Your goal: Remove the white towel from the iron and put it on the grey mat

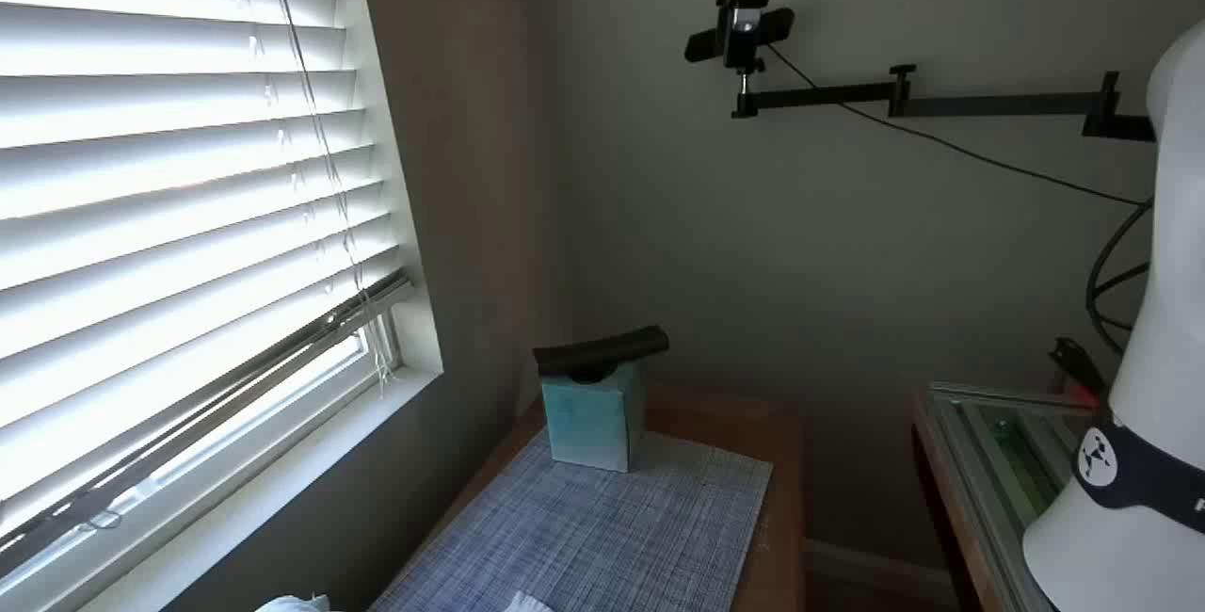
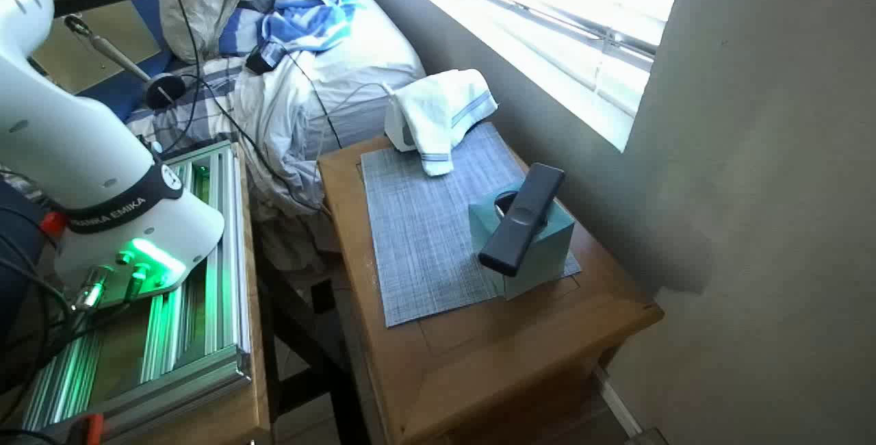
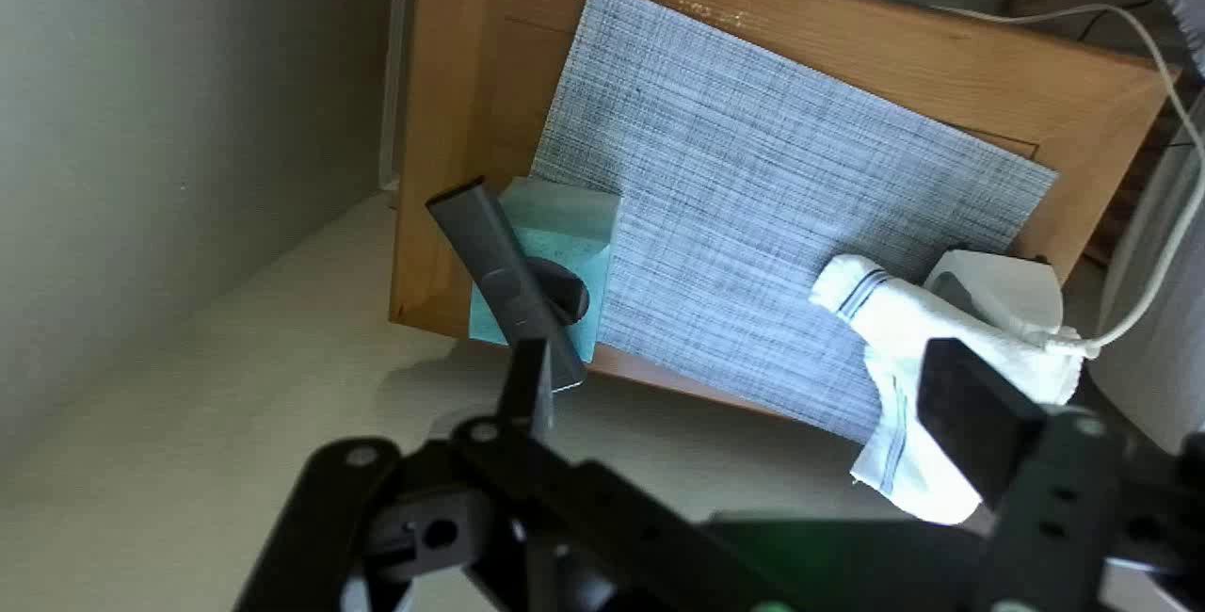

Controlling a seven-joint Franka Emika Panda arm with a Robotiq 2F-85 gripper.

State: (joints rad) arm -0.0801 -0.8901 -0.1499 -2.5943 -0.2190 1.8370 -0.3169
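The white towel with blue stripes [image 2: 448,113] is draped over the white iron [image 2: 395,123], most of which it hides. In the wrist view the towel [image 3: 908,339] hangs past the table edge, and part of the iron [image 3: 1003,287] shows beside it. Only small white bits of the towel [image 1: 525,603] show in an exterior view. The grey mat [image 3: 753,169] lies flat under part of the towel; it also shows in both exterior views [image 1: 650,518] [image 2: 417,226]. My gripper [image 3: 739,381] is open and empty above the scene, its right finger overlapping the towel in view.
A teal tissue box [image 2: 540,257] stands on the mat's end, with a black remote [image 2: 523,219] lying across its top. The wooden table [image 2: 479,356] stands against the wall [image 2: 739,226] under the window. A white cord [image 3: 1167,259] runs from the iron. A bed [image 2: 383,55] is beyond.
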